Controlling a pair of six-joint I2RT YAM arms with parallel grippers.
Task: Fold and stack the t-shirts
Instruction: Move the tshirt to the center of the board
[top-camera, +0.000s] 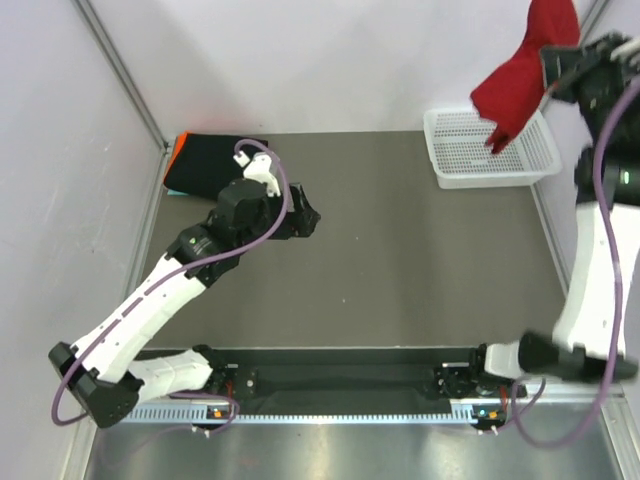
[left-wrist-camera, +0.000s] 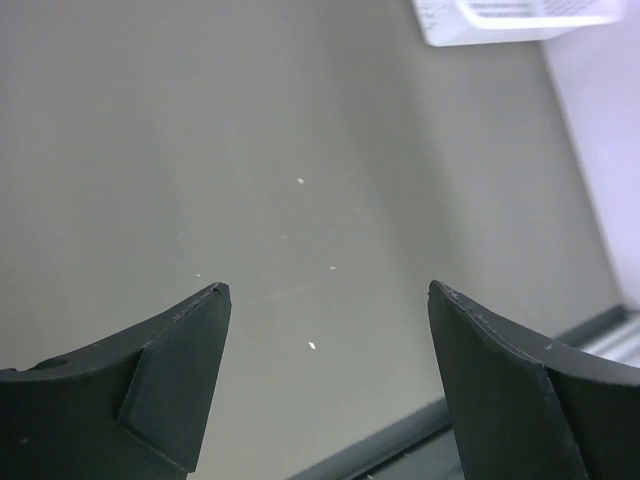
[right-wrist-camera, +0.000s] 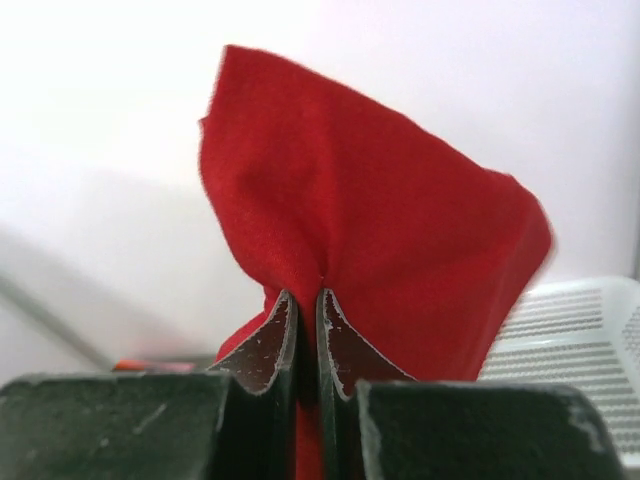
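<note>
Your right gripper (right-wrist-camera: 308, 296) pinches the bright red cloth t-shirt (right-wrist-camera: 400, 250) aloft, yet to fold, the folded black cloth t-shirt (top-camera: 205, 160) stacked (left gripper (left-wrist-camera: 328, 292) gapes empty)

We look out past the left gripper (left-wrist-camera: 328, 290), whose two dark jaws stand wide apart at the bottom of the view with nothing between them. Beyond them lies the grey counter (left-wrist-camera: 200, 150), dotted with a few small white specks (left-wrist-camera: 312, 346). A corner of a white mesh basket (left-wrist-camera: 500, 20) shows at the top right, beside a pale wall (left-wrist-camera: 610, 150). A dark strip (left-wrist-camera: 370, 445) borders the counter's lower edge.
</note>
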